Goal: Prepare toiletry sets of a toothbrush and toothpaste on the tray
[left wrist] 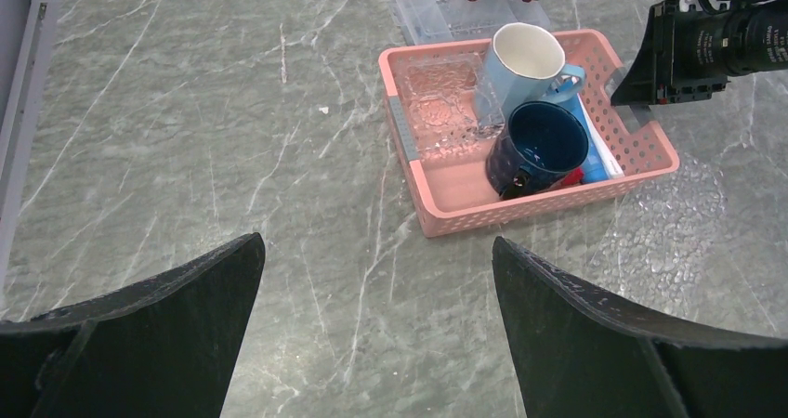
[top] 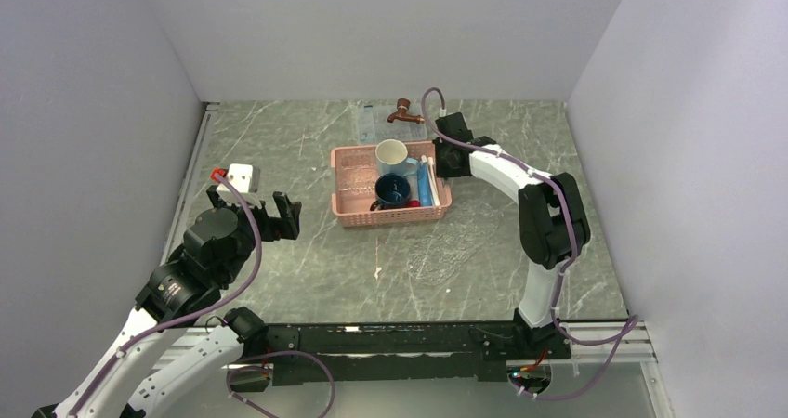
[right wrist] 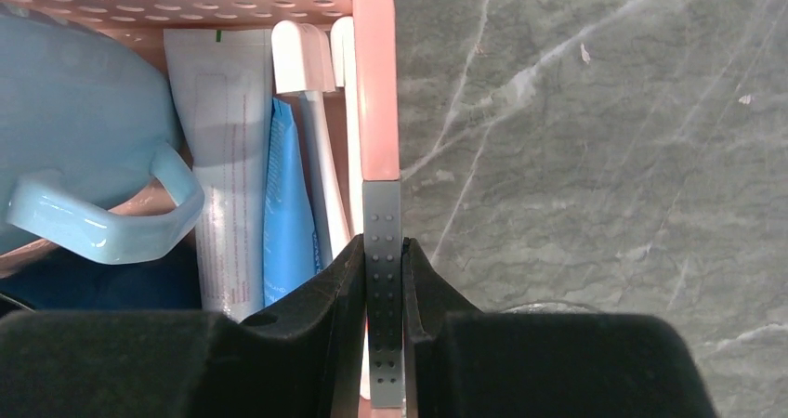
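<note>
Left gripper (left wrist: 376, 243): fingers spread wide, above table (left wrist: 186, 158), well apart from basket (right wrist: 376, 84).
Right gripper (right wrist: 383, 251): pinching basket's right rim.
Toothbrush (right wrist: 302, 56), toothpaste (right wrist: 283, 214): inside basket, along right wall.
Tray (left wrist: 437, 93): inside basket, left part.

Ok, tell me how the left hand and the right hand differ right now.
The left hand is wide open and empty; the right hand is shut on the pink basket, at the grey strip on its rim. The left hand hangs over the table, apart from the basket; the right hand is at the basket's right wall. Both are black.
</note>
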